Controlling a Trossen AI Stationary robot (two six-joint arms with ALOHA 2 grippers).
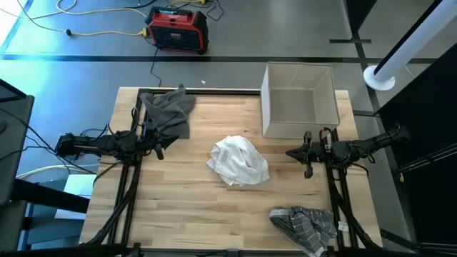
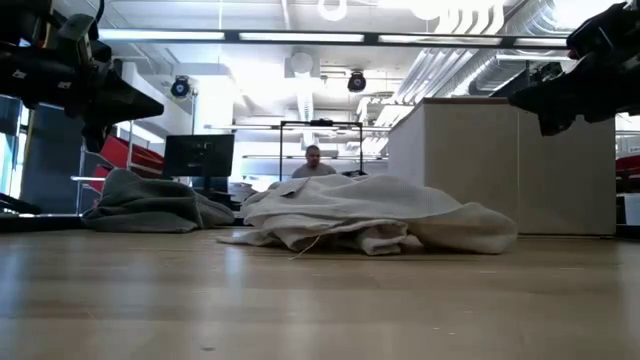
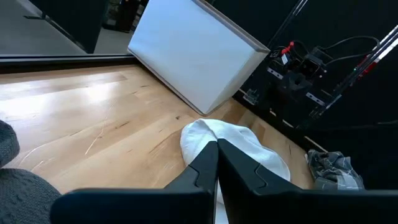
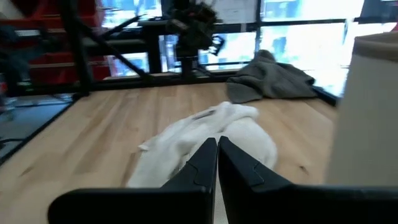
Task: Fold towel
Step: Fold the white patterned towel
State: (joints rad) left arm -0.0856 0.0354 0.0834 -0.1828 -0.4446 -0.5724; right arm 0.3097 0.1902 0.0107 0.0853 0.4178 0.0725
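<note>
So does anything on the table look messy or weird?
Yes. The white towel lies crumpled in a heap mid-table, not flat. The grey towel is bunched at the far left corner, and the striped towel hangs partly off the near right edge. Both end effectors, left and right, are shut, touching nothing.

No readable text, label, brand, number or sign in any view. Red-and-black case (image 1: 178, 30) on floor beyond table: markings too small to read. Monitor (image 2: 199, 155) in room behind table: screen dark, nothing legible. White box (image 1: 298, 100) on table: faces plain.
</note>
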